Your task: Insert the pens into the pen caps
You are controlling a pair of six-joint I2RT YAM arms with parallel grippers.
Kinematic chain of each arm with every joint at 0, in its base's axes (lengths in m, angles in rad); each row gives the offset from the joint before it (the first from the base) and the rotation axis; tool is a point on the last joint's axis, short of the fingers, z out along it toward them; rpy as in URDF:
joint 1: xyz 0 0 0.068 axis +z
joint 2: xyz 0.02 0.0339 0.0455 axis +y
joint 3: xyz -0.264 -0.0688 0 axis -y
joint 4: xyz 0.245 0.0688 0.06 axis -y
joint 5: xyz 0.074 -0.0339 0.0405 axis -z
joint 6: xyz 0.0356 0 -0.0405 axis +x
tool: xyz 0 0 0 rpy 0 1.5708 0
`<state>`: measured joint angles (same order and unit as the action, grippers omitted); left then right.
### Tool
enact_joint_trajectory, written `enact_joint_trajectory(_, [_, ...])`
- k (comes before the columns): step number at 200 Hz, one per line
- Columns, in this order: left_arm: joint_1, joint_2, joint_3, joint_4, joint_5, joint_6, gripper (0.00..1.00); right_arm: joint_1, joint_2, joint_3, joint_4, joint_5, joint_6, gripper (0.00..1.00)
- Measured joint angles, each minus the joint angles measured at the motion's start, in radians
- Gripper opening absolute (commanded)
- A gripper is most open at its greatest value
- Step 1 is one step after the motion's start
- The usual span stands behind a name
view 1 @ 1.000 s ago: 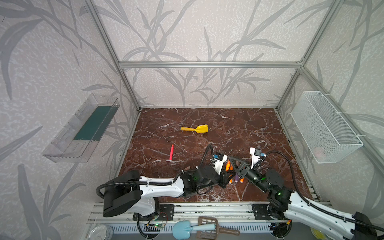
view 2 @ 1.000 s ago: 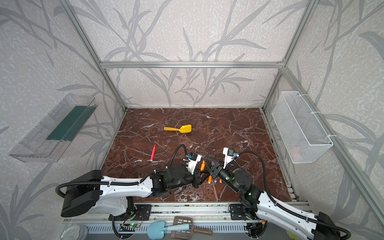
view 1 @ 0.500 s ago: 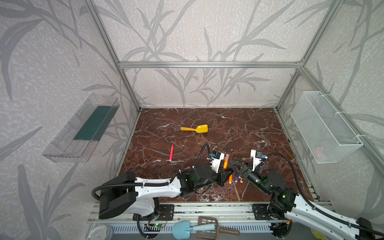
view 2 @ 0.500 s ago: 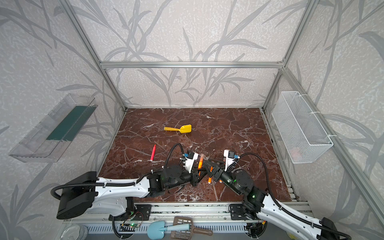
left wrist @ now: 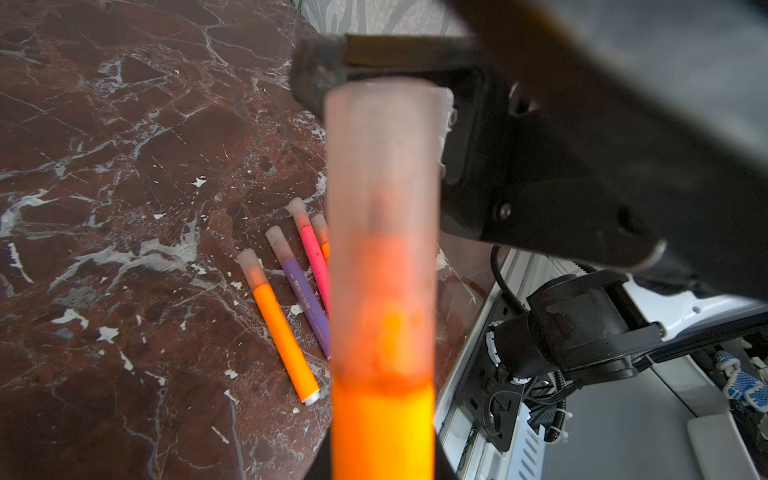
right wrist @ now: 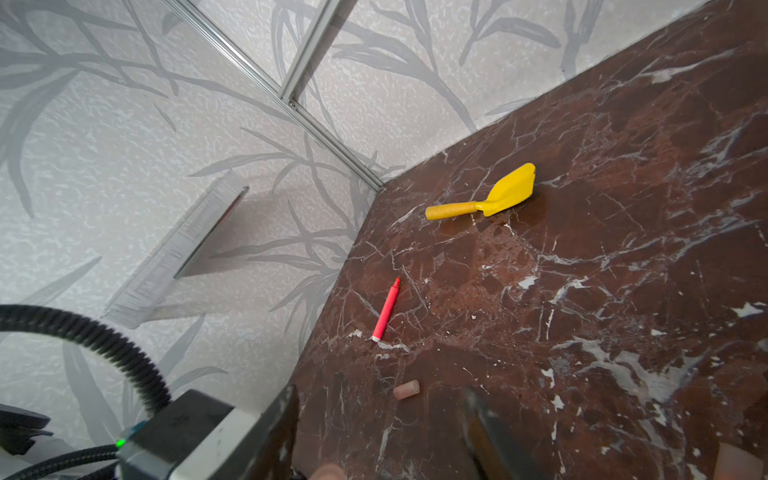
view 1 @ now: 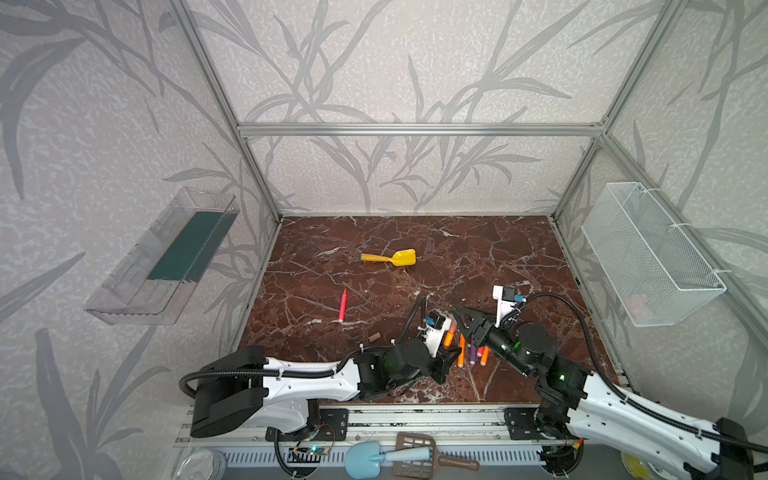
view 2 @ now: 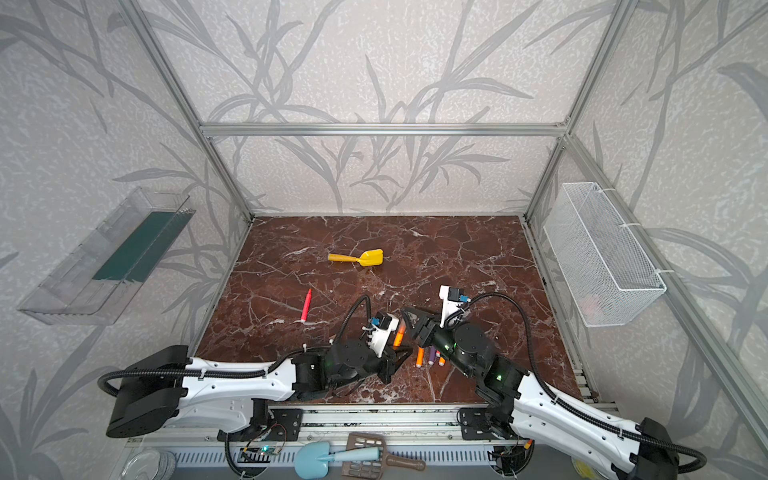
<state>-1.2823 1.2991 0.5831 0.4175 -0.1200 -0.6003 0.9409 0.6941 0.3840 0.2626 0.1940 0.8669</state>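
Note:
My left gripper is shut on an orange pen. In the left wrist view a translucent pinkish pen cap sits over that pen's tip. My right gripper hangs just right of it, open, with nothing between its fingers. Several capped pens lie together on the table below both grippers: orange, purple and pink. A red uncapped pen lies alone at the left. A loose pen cap lies between the red pen and my left arm, ahead of the right jaws.
A yellow toy shovel lies mid-table towards the back. A clear tray hangs on the left wall, and a white wire basket on the right wall. The table's front edge and rail run under both arms.
My right gripper was shut at the tip of the orange pen a second ago; its jaws have since spread and let go. The left gripper has kept its hold on the pen.

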Motion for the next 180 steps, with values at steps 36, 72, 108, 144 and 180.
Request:
enact_joint_trajectory(36, [-0.014, 0.001, 0.017, -0.037, -0.021, 0.025, 0.00, 0.000, 0.077, 0.056, -0.011, 0.007, 0.018, 0.44])
enact_joint_trajectory(72, [-0.016, 0.018, 0.042, -0.051, -0.032, 0.035, 0.00, 0.000, 0.119, 0.087, -0.015, -0.002, 0.023, 0.40])
enact_joint_trajectory(108, [-0.018, 0.032, 0.050, -0.059, -0.033, 0.042, 0.00, 0.000, 0.132, 0.090, -0.024, -0.012, 0.026, 0.37])
enact_joint_trajectory(144, [-0.019, 0.046, 0.058, -0.060, -0.032, 0.044, 0.00, 0.000, 0.150, 0.102, -0.034, -0.020, 0.024, 0.26])
enact_joint_trajectory(180, [-0.019, 0.050, 0.060, -0.065, -0.036, 0.044, 0.00, 0.000, 0.160, 0.111, -0.047, -0.031, 0.024, 0.08])
